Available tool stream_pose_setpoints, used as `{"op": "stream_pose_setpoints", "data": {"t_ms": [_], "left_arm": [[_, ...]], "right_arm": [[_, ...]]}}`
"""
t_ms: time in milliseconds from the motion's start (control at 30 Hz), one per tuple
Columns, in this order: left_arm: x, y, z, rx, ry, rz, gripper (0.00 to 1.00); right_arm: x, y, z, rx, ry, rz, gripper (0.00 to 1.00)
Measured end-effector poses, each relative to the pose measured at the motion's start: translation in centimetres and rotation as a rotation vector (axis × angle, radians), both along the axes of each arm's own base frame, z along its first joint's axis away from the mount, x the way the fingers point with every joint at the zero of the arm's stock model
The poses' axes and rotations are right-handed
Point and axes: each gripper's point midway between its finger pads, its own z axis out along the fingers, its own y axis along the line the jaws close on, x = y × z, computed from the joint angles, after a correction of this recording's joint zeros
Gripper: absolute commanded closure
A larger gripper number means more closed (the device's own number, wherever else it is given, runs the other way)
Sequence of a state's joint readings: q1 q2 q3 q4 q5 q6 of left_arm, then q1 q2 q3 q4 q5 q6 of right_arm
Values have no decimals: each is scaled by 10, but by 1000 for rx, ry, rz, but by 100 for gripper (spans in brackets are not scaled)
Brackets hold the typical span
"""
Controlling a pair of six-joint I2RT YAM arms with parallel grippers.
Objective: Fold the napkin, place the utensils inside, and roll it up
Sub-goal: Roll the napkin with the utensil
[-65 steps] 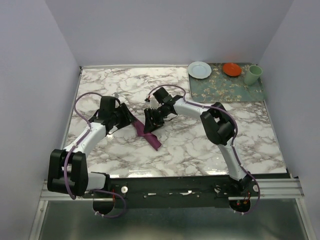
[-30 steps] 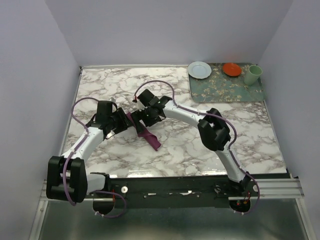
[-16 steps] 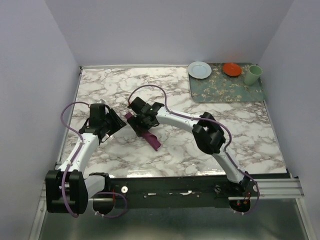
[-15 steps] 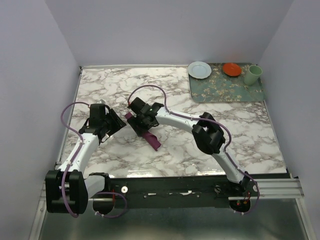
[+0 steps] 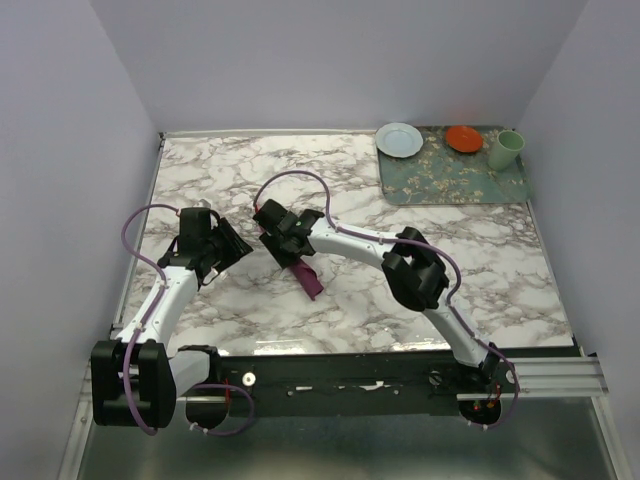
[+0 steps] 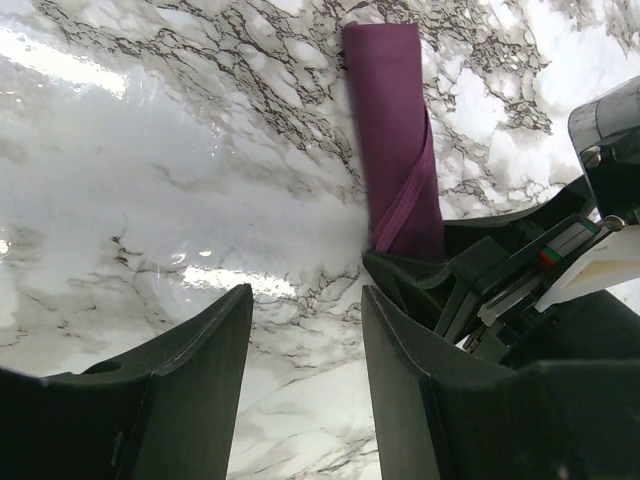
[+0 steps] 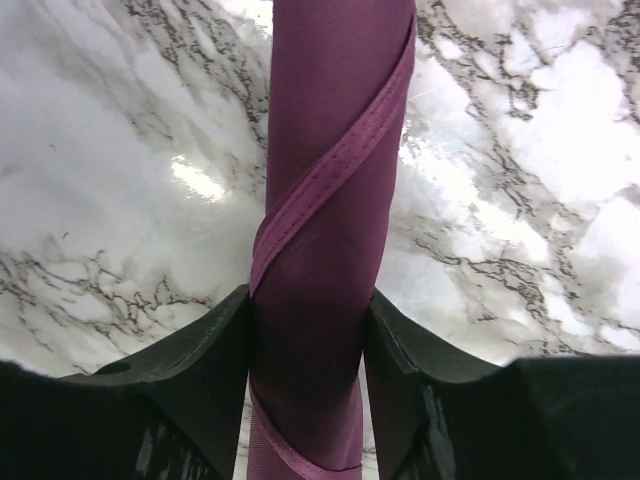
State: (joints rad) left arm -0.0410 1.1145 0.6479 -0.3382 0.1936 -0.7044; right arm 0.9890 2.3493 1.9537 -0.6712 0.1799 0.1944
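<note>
One rolled napkin (image 7: 330,200) (one hem spiral) clasped by the right gripper (image 7: 305,330).

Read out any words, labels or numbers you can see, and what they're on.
No text can be read.
The rolled napkin, marble table and floral mat carry no lettering.
A small red and green mark on the right claw is too small to read.

No legible text, brand, number or sign is showing in any view. A small red-and-green tag (image 6: 549,256) is appearing in the left wrist view, too small to read.
</note>
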Motion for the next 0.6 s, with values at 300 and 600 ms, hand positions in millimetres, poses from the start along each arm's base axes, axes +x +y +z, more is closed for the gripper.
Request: {"op": "stream_pose_setpoints", "data": {"t_ms": [300, 600], "left_arm": [[0, 0, 0, -1, 0, -1, 43], [2, -3, 1, -15, -8, -13, 44]], "right_arm": [[17, -14, 0, -52, -79, -56, 53], [60, -90, 1, -102, -96, -180, 56]]}}
